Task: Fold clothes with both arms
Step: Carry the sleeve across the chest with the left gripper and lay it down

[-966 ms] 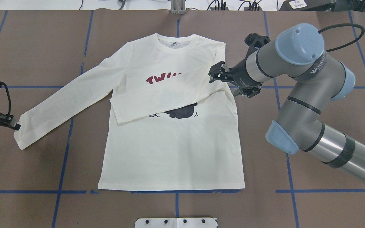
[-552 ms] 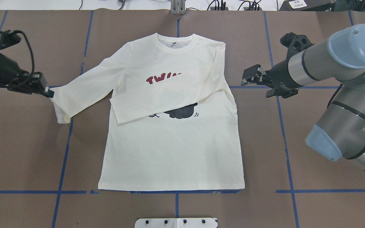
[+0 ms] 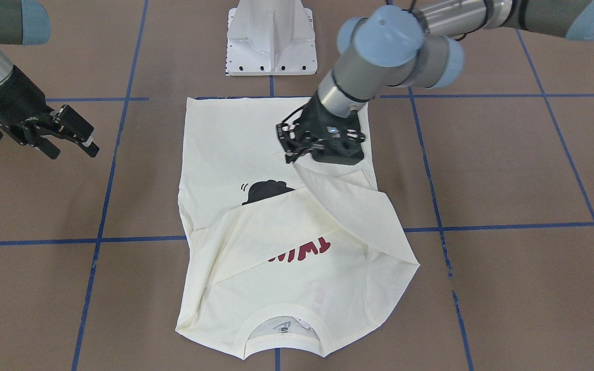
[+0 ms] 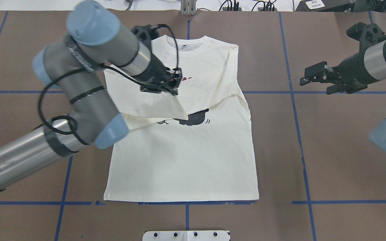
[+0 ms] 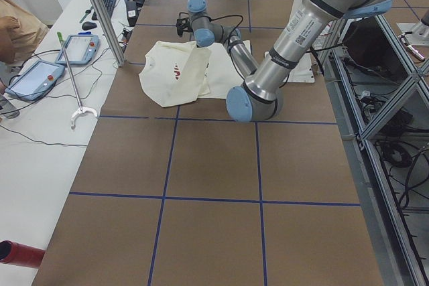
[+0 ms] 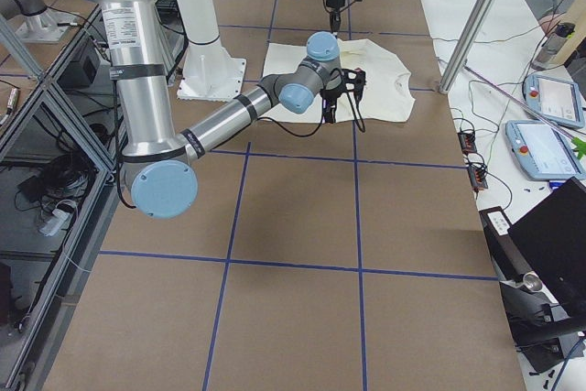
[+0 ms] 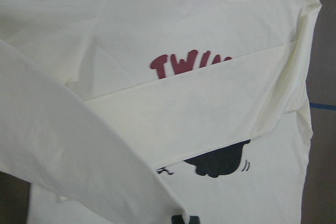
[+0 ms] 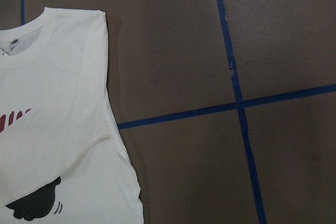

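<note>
The cream-white T-shirt [image 4: 186,157] lies flat, neck at the far side, and also shows in the front view [image 3: 225,149]. Its right sleeve [image 4: 213,88] lies folded across the chest, covering part of the red word and the black cat print [image 4: 194,118]. My left gripper [image 4: 174,85] is shut on the cuff of the left sleeve [image 3: 353,211] and holds it a little above the chest [image 3: 289,149]. In the left wrist view that sleeve [image 7: 79,150] runs down to the fingertips. My right gripper [image 4: 305,77] is open and empty, off the shirt to the right [image 3: 88,141].
The white pedestal base [image 3: 271,36] stands at the near table edge behind the shirt's hem. Blue tape lines [image 4: 300,134] grid the brown table. Teach pendants [image 5: 33,78] and cables lie on the white side table beyond the far edge.
My left arm has swung in from the left, carrying the left sleeve's cuff over the shirt's chest. My right arm has drawn back further right, away from the shirt.
</note>
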`<state>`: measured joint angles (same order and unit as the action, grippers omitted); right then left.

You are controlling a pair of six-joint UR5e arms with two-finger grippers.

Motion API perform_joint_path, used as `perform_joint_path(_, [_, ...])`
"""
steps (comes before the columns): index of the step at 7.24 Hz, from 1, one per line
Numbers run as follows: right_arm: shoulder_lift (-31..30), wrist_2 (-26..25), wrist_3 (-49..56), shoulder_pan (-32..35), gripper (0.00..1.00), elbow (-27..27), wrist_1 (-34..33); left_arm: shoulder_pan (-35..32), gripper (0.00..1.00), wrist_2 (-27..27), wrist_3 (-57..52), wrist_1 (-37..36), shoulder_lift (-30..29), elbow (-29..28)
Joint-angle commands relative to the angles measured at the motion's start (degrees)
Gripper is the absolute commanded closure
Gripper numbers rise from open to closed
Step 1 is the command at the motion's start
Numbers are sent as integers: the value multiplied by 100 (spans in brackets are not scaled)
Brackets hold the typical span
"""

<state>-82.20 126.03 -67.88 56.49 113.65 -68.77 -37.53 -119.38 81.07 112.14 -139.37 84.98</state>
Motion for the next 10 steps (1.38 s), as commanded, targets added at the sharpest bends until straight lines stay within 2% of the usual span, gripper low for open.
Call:
perform_joint_path(1, [-51,10,29,46,0,61,4,806,100,1036,628,1435,-1510,-2249])
perform_joint_path(2, [-68,1,20,46,0,61,4,1053,100,1501,638,1651,-1793,-2710])
perform_joint_path(4, [-25,-61,3,20,0,26,4,1187,38,1699,621,1785,-1691,-2820])
perform_joint_path(5, [19,-78,-32,-76,0,0,4,1013,31,1629,612,1690,-1525,-2420])
perform_joint_path(6, [72,-339,-163,-443,0,43,4,767,31,1298,569,1567,0,-641])
perform_joint_path(7, [81,-925,-913,-1055,0,131,13,391,31,912,255,1479,1355,804])
perform_joint_path(8, [81,-1897,-1756,-2010,0,340,4,143,31,830,-148,1043,1899,1419])
perform_joint_path(9, [72,-3185,-2678,-3212,0,473,-13,19,31,829,-640,734,2157,1704])
perform_joint_path(10, [81,-4190,-3366,-4146,4,492,-66,-8,31,838,-732,713,2351,1767])
